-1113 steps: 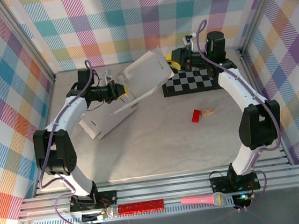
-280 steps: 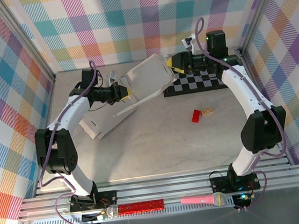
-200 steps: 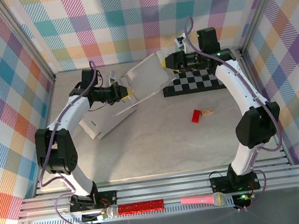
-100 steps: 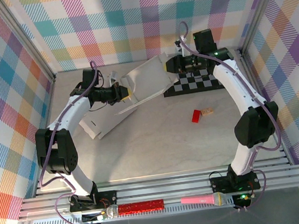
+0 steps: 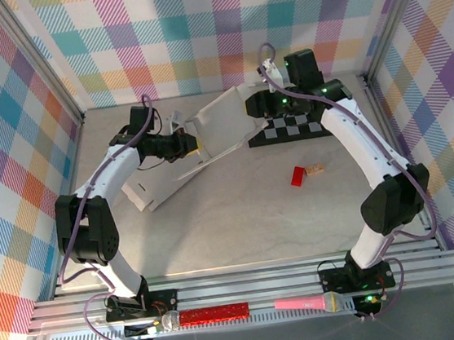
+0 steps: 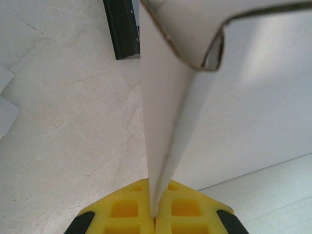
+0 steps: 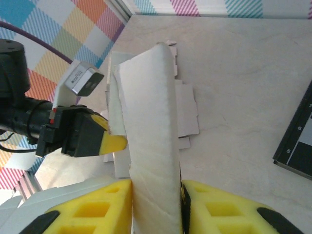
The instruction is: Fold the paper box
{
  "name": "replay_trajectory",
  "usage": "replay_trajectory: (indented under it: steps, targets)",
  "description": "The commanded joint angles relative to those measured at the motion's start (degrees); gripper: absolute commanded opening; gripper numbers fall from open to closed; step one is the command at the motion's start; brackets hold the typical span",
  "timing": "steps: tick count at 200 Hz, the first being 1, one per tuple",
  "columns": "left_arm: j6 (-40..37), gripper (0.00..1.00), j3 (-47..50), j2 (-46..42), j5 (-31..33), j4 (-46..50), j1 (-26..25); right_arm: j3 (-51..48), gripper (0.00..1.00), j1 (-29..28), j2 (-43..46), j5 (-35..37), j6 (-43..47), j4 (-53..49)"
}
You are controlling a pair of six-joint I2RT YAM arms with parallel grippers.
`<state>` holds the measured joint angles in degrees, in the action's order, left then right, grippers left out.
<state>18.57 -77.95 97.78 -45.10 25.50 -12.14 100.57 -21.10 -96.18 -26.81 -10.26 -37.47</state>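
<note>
Over the pale desk [image 5: 241,218], the left end effector [image 5: 194,143] at nine o'clock and right end effector [image 5: 255,106] at two o'clock each clamp the paper box [image 5: 222,124].

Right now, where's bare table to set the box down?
Open: the near table, from the rail up to the red block. Crowded: the back, with flat cardboard, the held paper box and checkerboard mat.
</note>
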Motion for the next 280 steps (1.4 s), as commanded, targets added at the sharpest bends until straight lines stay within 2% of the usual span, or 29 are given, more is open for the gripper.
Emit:
replay_trajectory:
  steps: [1,29,98,161,191,280]
  targets:
    - [-1.3,0.0,-2.6,-0.2,-0.9,0.8,-1.0,-3.2,0.32,0.6,2.5,-5.5,-2.7,3.8]
    - [-1.1,0.0,-2.6,-0.1,-0.1,1.3,-1.0,-4.3,0.32,1.0,3.8,-6.8,-2.8,3.9]
    - [-1.3,0.0,-2.9,0.2,0.8,2.5,-1.0,-7.6,0.43,4.2,6.3,-15.4,-10.7,11.2]
    - [-1.1,0.0,-2.1,-0.4,0.5,1.8,-1.0,-8.9,0.53,7.1,7.4,-17.3,-12.5,11.7]
    - [-1.0,0.0,-2.3,-0.3,0.4,1.8,-1.0,-8.8,0.51,8.4,6.6,-19.5,-13.2,11.7]
    - [-1.2,0.0,-2.7,-0.1,-0.2,1.9,-1.0,-8.8,0.45,8.5,4.1,-18.4,-10.9,10.2]
